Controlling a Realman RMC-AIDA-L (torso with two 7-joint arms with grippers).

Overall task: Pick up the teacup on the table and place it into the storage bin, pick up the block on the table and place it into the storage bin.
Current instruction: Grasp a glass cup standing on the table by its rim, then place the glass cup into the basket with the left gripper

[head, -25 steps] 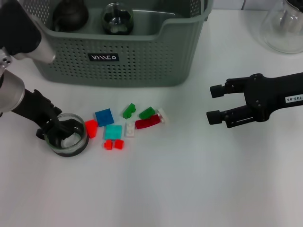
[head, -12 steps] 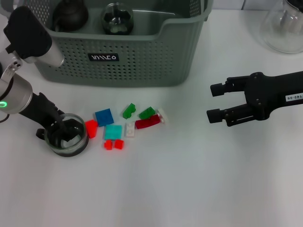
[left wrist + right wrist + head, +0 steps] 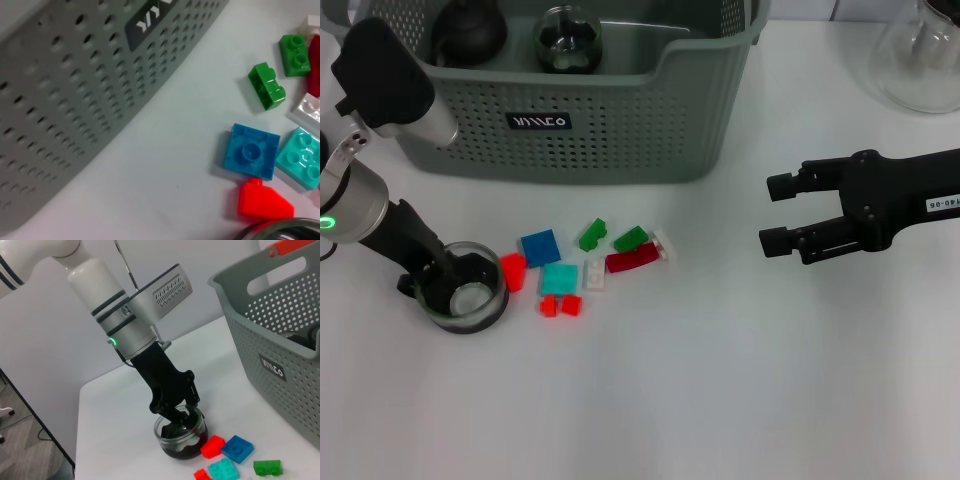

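The teacup (image 3: 470, 299) is a small clear glass cup standing on the table at the left, also seen in the right wrist view (image 3: 181, 441). My left gripper (image 3: 432, 282) reaches down onto its left rim, one finger inside and one outside, closing on the wall. Several blocks lie just right of the cup: red (image 3: 513, 270), blue (image 3: 540, 246), teal (image 3: 559, 278), green (image 3: 592, 234) and dark red (image 3: 632, 259). The grey-green storage bin (image 3: 620, 130) stands behind them. My right gripper (image 3: 776, 214) hovers open to the right of the blocks, holding nothing.
Inside the bin sit a dark round pot (image 3: 468, 35) and a glass ball-shaped item (image 3: 568, 40). A clear glass flask (image 3: 920, 60) stands at the back right. The left wrist view shows the bin's perforated wall (image 3: 75, 100) close to the blue block (image 3: 251, 151).
The left gripper's inner finger has drawn toward the cup's left rim, so more of the cup's inside shows. The cup still stands on the table. The right arm has barely moved.
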